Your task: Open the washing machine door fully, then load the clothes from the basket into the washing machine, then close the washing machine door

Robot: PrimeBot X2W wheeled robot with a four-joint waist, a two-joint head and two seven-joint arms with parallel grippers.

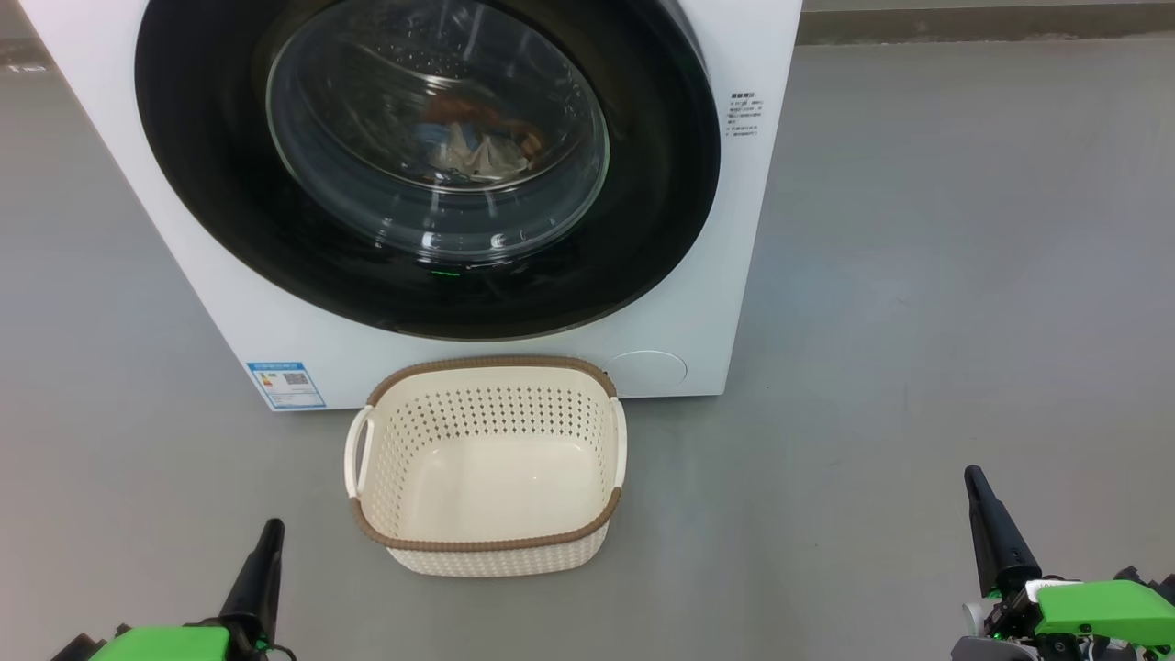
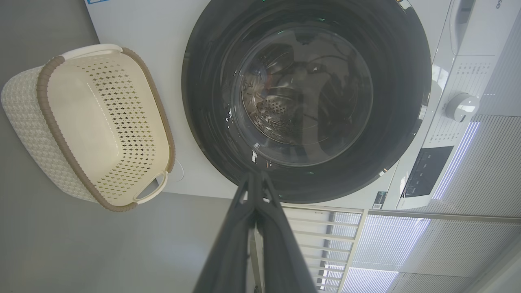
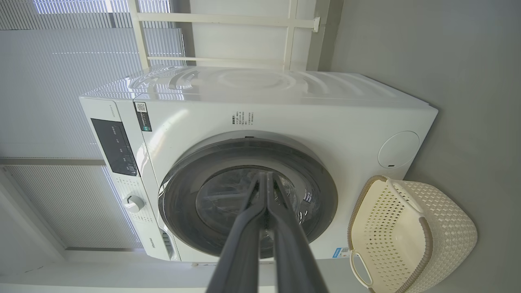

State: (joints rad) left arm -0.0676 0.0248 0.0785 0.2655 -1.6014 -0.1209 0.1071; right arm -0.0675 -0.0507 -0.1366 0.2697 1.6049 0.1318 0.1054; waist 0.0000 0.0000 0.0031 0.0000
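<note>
Clothes (image 1: 473, 147) lie inside the washing machine (image 1: 762, 229). The head view shows them as an orange, blue and cream heap behind the glass of the washing machine door (image 1: 220, 202), which stands slightly ajar from the white front. Just before the machine on the grey floor (image 1: 918, 275) stands the basket (image 1: 496, 364), its bare cream bottom showing. The left wrist view gives the perforated steel drum (image 2: 276, 114) through the glass and a white dial (image 2: 462, 106), though the heap cannot be made out there. The right wrist view adds the machine's top and its dark control panel (image 3: 114, 146). The left gripper (image 1: 274, 528) and right gripper (image 1: 971, 476) each have their two dark fingers pressed together on nothing, well apart from the basket.
</note>
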